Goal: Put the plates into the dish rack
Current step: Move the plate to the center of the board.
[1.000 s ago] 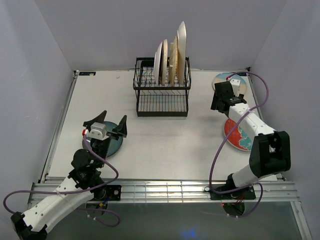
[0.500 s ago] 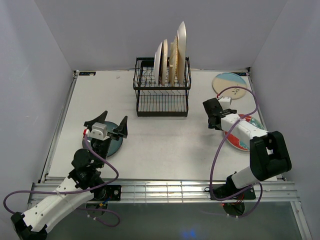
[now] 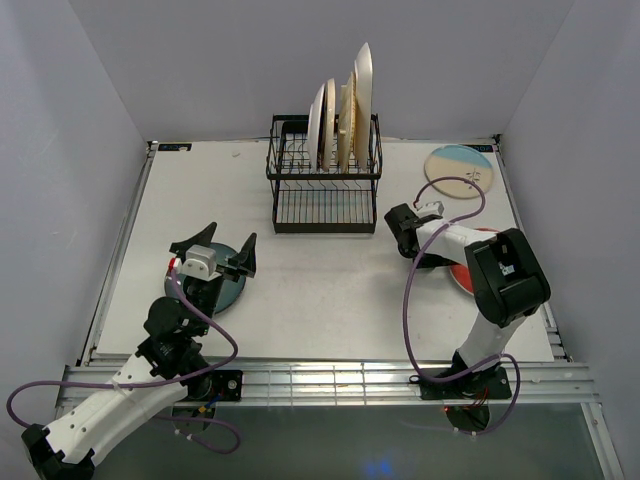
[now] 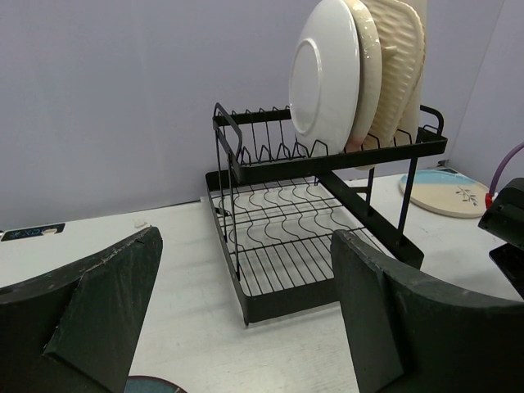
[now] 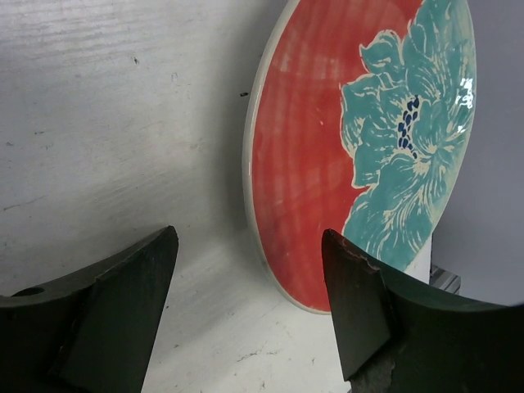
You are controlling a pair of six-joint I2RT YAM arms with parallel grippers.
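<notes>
The right jaws, apart, have swung from the cream-and-blue plate (image 3: pixel 460 170) to the red floral plate (image 5: pixel 327 164) right of the dish rack (image 3: pixel 325 190): probably next. Left jaws gape.

Largely covered by the right arm (image 3: pixel 505 275) in the top view: red-teal floral plate (image 3: pixel 457 277). Overlapped by the left end effector (image 3: pixel 230 232): dark teal plate (image 3: pixel 231 291); cropped at the bottom edge in the left wrist view. Masked behind the front white plate (image 4: pixel 326 78): rear racked plates (image 4: pixel 401 49).
</notes>
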